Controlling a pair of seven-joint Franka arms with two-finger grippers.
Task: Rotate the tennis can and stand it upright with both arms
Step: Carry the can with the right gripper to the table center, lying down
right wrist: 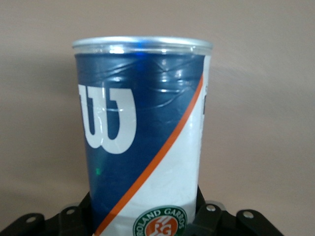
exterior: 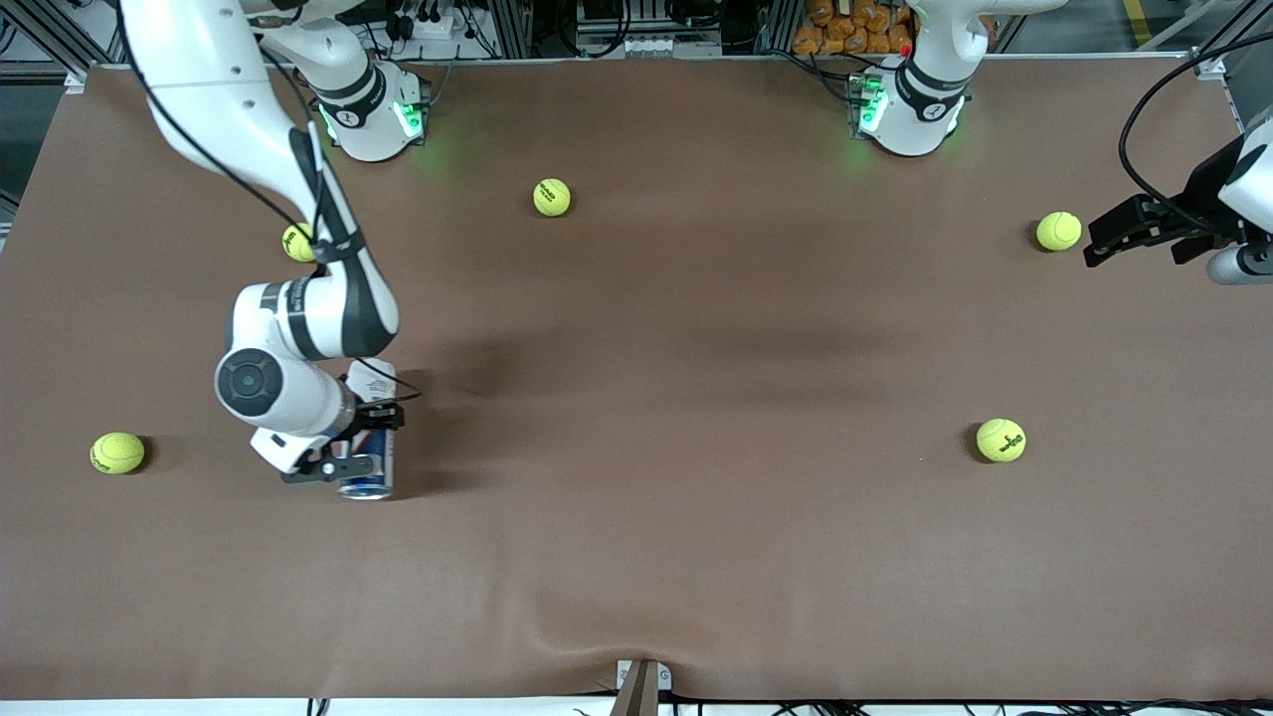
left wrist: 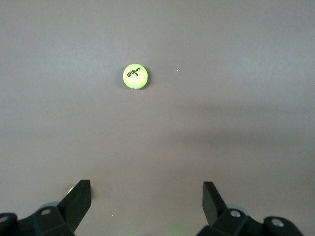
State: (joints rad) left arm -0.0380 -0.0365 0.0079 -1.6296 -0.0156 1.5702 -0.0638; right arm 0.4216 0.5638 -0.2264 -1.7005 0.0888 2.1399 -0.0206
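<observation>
The tennis can point(exterior: 367, 475) is held on its side above the brown table, toward the right arm's end, with its silvery rim toward the front camera. My right gripper point(exterior: 363, 441) is shut on the can's middle, one finger on each side. In the right wrist view the can point(right wrist: 142, 123) fills the frame with its navy and white label, its white "W" and its silvery rim, and the gripper point(right wrist: 145, 209) clamps its sides. My left gripper point(exterior: 1094, 242) waits open and empty above the table at the left arm's end; it also shows in the left wrist view point(left wrist: 146, 189).
Several yellow-green tennis balls lie scattered: one point(exterior: 1058, 231) right beside the left gripper, one point(exterior: 1000, 440) nearer the front camera, one point(exterior: 552, 197) near the bases, one point(exterior: 297, 242) under the right arm, one point(exterior: 117, 452) beside the can. One of these balls shows ahead of the left gripper.
</observation>
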